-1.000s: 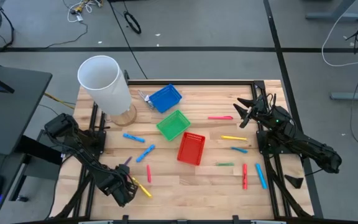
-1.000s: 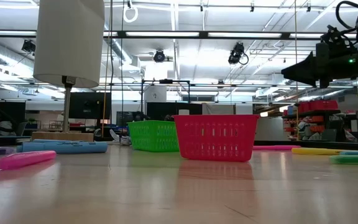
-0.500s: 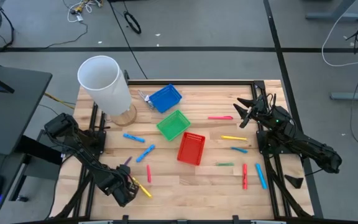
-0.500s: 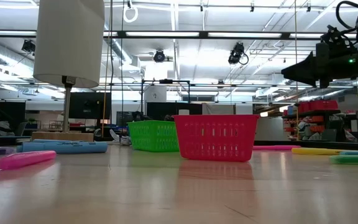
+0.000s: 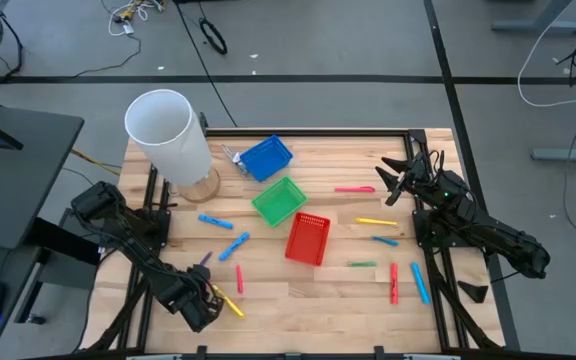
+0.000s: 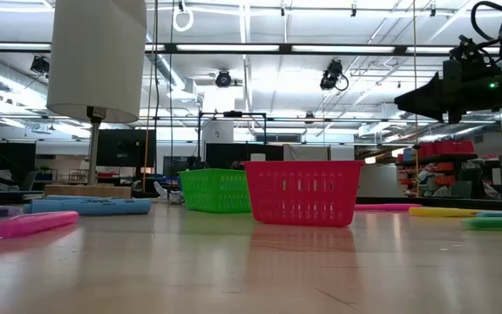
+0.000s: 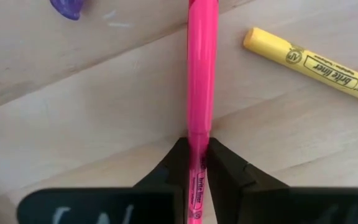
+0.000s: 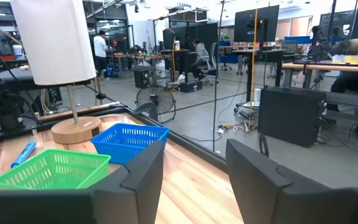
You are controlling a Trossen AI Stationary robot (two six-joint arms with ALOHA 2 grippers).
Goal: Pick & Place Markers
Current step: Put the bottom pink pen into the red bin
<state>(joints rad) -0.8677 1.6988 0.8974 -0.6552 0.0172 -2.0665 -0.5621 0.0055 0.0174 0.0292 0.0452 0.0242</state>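
Note:
My left gripper point(image 5: 206, 297) stands at the table's near left corner, shut on a pink marker point(image 7: 201, 81); the high view mostly hides that marker under the gripper. A yellow marker point(image 7: 309, 59) and a purple marker's tip point(image 7: 67, 7) lie close beside it. Another pink marker point(image 5: 238, 279) lies a little to the right. More markers lie flat on the wood at the right, among them a pink point(image 5: 354, 188), a yellow point(image 5: 375, 221) and a red one point(image 5: 394, 282). My right gripper point(image 5: 388, 185) hangs open above the far right, with nothing between its fingers. My left gripper pinches the pink marker's two long sides point(image 7: 197, 146) between its two fingers, near the printed end. The fingers come from above, pointing down, and lie across the marker. The rest of the marker runs away from the fingers, flat along the table top.
Three mesh baskets stand mid-table: blue point(image 5: 266, 158), green point(image 5: 279, 200) and red point(image 5: 307, 239). A tall white cylinder point(image 5: 168, 135) on a round wooden base stands at the far left. Two blue markers point(image 5: 215, 221) point(image 5: 233, 246) lie left of the baskets.

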